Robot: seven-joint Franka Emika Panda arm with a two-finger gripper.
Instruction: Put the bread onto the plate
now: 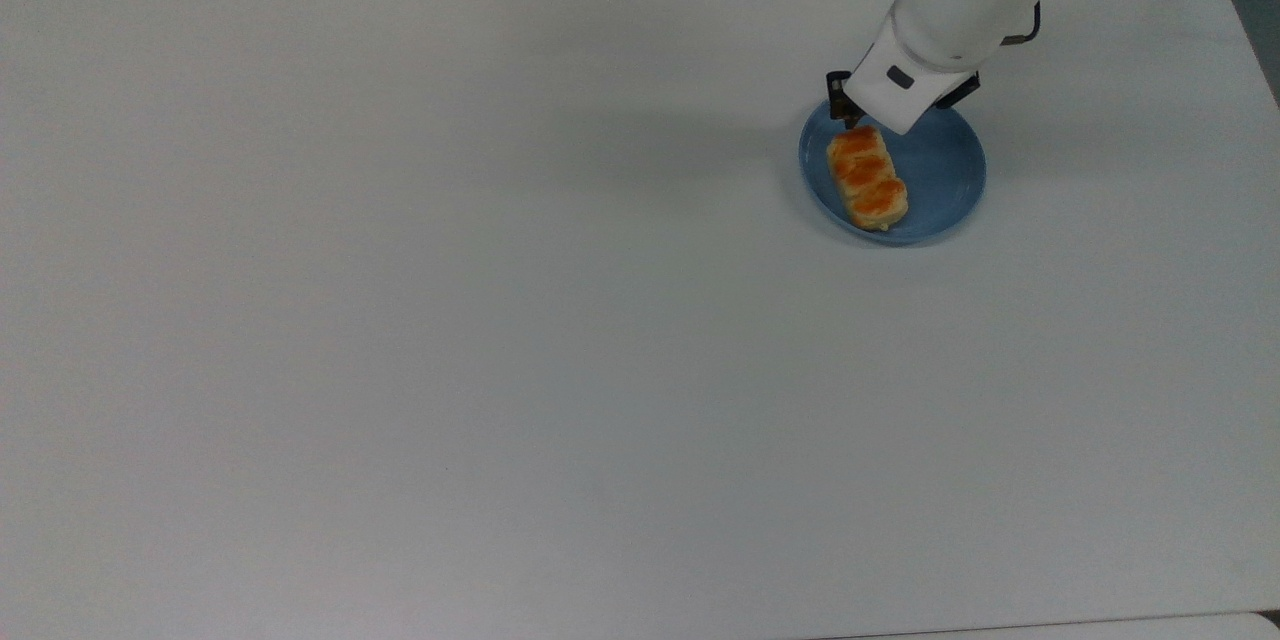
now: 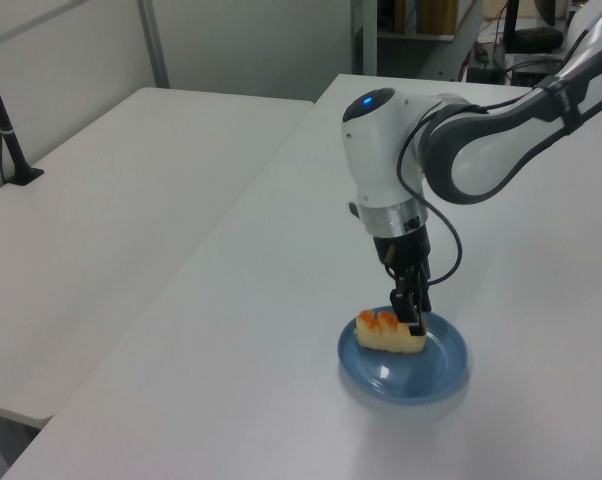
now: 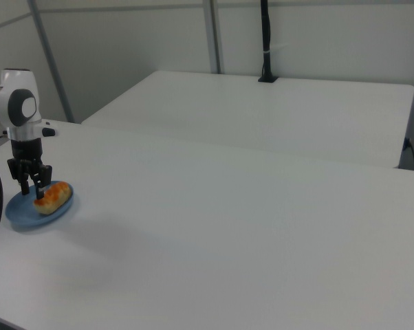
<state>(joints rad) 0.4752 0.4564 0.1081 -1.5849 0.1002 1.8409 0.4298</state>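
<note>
Top view shows the bread [image 1: 867,177] lying flat inside the blue plate [image 1: 950,170] on the white table [image 1: 500,320]. Over the loaf's end, the gripper [image 3: 30,184] stands with fingers spread apart.

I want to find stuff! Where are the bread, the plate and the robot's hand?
bread [image 1: 867,177], top view, its glazed top.
plate [image 1: 950,165], top view, bare blue inside.
hand [image 3: 32,188], right view, between its fingertips.
</note>
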